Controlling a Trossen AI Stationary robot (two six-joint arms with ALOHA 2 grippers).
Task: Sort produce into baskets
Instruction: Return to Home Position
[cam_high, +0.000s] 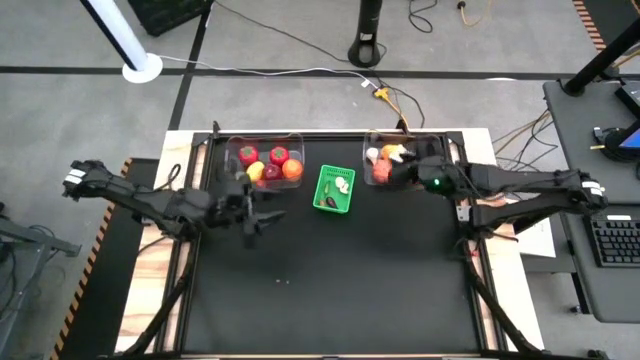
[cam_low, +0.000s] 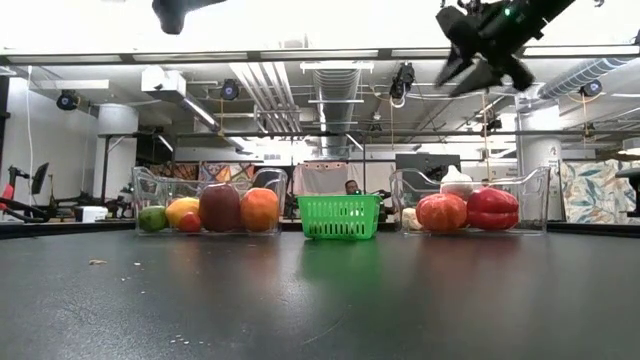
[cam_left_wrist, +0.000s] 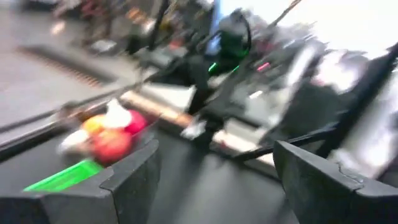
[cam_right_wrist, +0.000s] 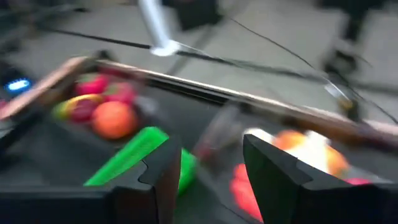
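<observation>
The left clear bin (cam_high: 264, 161) holds red, yellow, orange and green produce (cam_low: 218, 207). The green basket (cam_high: 335, 188) stands between the bins and holds a few small pieces. The right clear bin (cam_high: 398, 160) holds orange, red and white produce (cam_low: 466, 208). My left gripper (cam_high: 266, 210) is open and empty, above the table just near of the left bin; its wrist view (cam_left_wrist: 214, 158) shows nothing between the fingers. My right gripper (cam_high: 406, 172) is open and empty, high over the right bin (cam_low: 472, 60); its wrist view (cam_right_wrist: 211, 155) shows a bare gap.
Bins and basket stand in a row along the table's far edge (cam_high: 330, 134). The dark table top (cam_high: 330, 280) spreads toward the near edge, with a few small crumbs (cam_low: 98, 263). Cables and a stand lie on the floor beyond the table.
</observation>
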